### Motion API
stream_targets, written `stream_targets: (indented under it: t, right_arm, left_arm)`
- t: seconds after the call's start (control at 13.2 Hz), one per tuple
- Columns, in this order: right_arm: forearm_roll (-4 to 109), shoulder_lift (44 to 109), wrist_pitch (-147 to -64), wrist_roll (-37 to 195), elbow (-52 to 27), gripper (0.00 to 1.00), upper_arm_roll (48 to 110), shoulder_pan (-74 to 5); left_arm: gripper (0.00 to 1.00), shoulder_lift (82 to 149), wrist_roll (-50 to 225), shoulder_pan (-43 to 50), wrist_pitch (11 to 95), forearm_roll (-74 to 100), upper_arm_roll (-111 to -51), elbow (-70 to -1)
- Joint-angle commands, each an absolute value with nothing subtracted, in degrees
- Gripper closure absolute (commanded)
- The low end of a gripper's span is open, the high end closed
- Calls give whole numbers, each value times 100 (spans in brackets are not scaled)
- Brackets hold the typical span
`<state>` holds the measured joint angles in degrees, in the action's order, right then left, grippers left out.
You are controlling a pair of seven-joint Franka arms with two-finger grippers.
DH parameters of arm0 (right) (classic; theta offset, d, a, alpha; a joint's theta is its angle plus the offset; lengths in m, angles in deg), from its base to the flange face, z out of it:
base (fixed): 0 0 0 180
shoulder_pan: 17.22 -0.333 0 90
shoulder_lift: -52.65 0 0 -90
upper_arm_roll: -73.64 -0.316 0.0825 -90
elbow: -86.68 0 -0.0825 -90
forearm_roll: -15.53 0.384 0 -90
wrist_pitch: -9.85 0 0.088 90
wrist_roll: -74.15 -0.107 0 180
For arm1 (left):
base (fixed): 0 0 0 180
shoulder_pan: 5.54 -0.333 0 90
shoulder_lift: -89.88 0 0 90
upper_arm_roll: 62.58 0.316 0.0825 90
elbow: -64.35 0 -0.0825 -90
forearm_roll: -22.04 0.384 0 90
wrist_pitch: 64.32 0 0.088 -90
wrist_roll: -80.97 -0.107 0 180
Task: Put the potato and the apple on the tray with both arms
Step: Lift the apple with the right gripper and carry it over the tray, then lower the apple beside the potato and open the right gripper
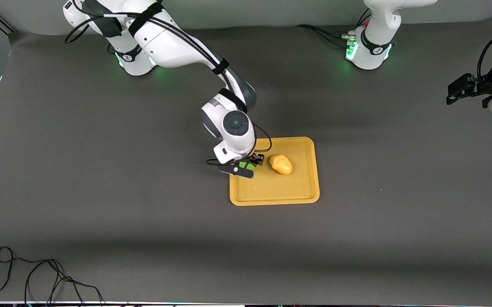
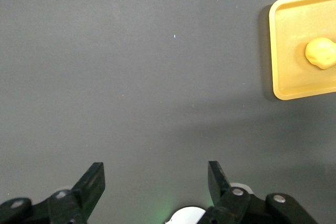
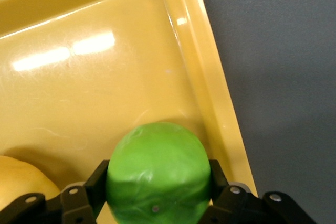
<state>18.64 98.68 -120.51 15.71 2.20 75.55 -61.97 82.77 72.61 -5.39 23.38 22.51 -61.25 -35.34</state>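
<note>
The orange-yellow tray (image 1: 271, 189) lies mid-table. The yellow lumpy potato (image 1: 281, 164) lies on it, toward the left arm's end. My right gripper (image 1: 248, 164) is shut on the green apple (image 1: 244, 166) and holds it low over the tray's end toward the right arm. In the right wrist view the apple (image 3: 157, 174) sits between the fingers just inside the tray's rim (image 3: 210, 82), with the potato (image 3: 21, 182) beside it. My left gripper (image 1: 457, 91) is open and empty, waiting high above the left arm's end of the table. The left wrist view shows its gripper (image 2: 156, 174) over bare mat, with the tray (image 2: 294, 51) and potato (image 2: 321, 53) farther off.
A dark grey mat (image 1: 122, 204) covers the table. A loose black cable (image 1: 37, 273) lies at the table's front corner toward the right arm's end. The arm bases (image 1: 367, 51) glow green along the table's edge farthest from the front camera.
</note>
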Motion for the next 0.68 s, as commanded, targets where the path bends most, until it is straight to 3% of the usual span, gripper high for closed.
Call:
stream_targets:
  t: [0.0, 0.23, 0.3, 0.38, 0.61]
  right_arm:
    - [1869, 9984, -12067, 1404, 397, 49, 7619, -6274]
    - [1861, 10037, -12084, 1404, 397, 48, 7646, -6274]
    - [1887, 10037, -12102, 1395, 397, 30, 7646, -6274]
    - [1895, 10037, -12111, 1395, 406, 0, 7646, -6266]
    - [1939, 9967, -12085, 1299, 485, 0, 7637, -6257]
  left_arm:
    - [12, 8312, 7262, -493, 2331, 2256, -6108, -3461]
    - [12, 8303, 7262, -493, 2331, 2256, -6108, -3461]
    - [12, 8303, 7262, -493, 2331, 2256, -6108, -3461]
    - [12, 8303, 7262, -493, 2331, 2256, -6108, -3461]
    - [11, 8303, 7262, -493, 2331, 2256, -6108, -3461]
